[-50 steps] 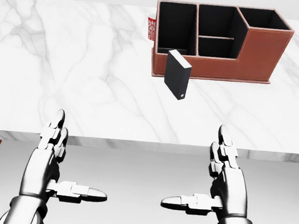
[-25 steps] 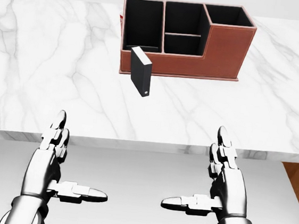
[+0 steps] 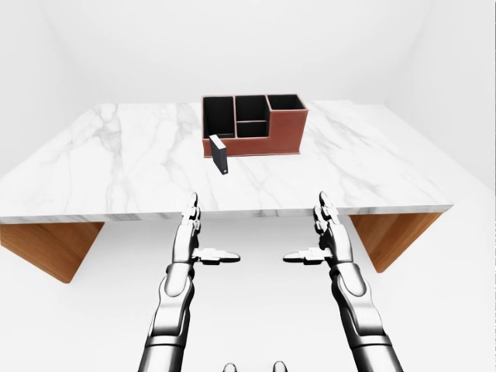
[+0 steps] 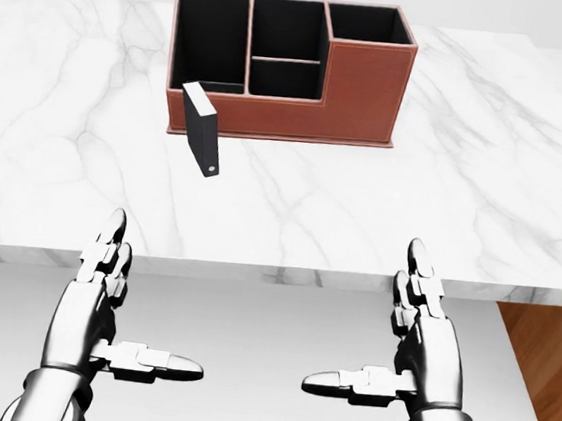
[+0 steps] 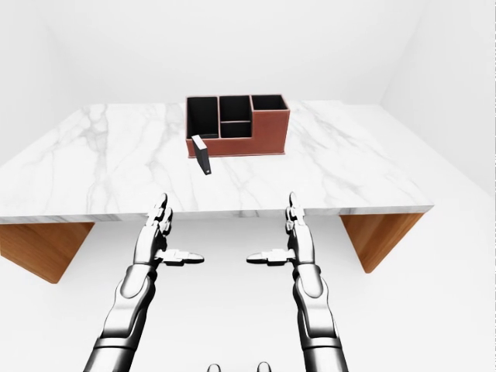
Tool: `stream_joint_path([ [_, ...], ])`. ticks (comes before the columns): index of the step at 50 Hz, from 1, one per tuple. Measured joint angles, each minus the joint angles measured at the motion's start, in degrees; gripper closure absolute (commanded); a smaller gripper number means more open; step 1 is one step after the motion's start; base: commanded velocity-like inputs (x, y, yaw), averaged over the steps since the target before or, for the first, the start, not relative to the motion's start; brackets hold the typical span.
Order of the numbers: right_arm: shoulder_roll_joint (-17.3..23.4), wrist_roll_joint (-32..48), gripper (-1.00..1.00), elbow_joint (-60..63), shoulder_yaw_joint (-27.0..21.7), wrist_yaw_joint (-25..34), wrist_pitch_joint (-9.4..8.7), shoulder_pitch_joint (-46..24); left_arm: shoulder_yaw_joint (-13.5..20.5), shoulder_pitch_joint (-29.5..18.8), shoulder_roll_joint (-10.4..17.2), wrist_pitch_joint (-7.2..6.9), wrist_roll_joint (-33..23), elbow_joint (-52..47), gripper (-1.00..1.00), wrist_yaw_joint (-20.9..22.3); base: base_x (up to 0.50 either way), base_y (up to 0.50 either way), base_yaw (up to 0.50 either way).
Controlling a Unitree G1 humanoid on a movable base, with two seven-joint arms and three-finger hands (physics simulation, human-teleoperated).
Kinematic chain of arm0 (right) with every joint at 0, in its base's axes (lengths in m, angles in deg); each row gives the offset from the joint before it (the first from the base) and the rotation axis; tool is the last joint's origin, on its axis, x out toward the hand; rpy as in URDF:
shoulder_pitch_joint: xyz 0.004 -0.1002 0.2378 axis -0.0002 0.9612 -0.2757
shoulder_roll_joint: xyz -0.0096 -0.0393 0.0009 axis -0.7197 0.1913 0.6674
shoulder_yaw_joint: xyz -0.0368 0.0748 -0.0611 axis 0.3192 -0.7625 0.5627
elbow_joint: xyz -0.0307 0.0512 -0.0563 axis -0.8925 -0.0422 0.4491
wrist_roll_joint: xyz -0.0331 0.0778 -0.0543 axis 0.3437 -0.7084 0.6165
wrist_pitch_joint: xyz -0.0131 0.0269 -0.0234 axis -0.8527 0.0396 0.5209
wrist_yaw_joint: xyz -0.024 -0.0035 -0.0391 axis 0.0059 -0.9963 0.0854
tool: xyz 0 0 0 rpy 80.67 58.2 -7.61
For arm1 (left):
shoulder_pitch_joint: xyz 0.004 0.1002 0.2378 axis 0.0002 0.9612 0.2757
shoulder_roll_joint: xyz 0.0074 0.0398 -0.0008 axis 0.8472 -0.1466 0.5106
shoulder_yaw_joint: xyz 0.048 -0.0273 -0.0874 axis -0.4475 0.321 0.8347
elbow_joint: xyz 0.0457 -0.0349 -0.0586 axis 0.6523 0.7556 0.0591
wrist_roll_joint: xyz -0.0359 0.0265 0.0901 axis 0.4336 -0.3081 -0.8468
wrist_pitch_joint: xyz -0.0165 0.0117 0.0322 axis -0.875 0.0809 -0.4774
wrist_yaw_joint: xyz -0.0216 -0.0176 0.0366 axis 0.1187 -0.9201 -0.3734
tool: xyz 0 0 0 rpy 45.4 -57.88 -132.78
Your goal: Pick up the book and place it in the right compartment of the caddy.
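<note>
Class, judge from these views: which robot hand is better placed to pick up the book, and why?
Probably the left robot hand. The book stands upright on the marble table toward the head view's left, nearer that hand than the right robot hand. Both hands are open and empty.

Glossy marble table, matt black book — leather-look caddy

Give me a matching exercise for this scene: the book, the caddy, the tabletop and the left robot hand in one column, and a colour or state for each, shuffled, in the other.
Things:
1. book
2. caddy
3. tabletop
4. left robot hand

Descriptions:
A. white marble with grey veins
B. open, held off the table's near edge, touching nothing
C. black, standing upright beside the low left end
D. reddish-brown outside, black inside

Pairs: 1-C, 2-D, 3-A, 4-B
</note>
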Motion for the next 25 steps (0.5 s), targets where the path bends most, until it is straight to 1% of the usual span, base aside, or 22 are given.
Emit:
stream_joint_path([
  [22, -0.14, 2.05, -1.00, 0.19, 0.85, 0.40, 0.00, 0.23, 0.14, -0.27, 0.08, 0.00, 0.15, 0.71, -1.00, -0.14, 0.00, -0.01, 0.00],
  [25, -0.16, 2.42, -1.00, 0.08, 0.93, 0.32, 0.00, 0.33, 0.18, -0.18, 0.11, 0.00, 0.19, 0.79, -1.00, -0.14, 0.29, 0.00, 0.00],
])
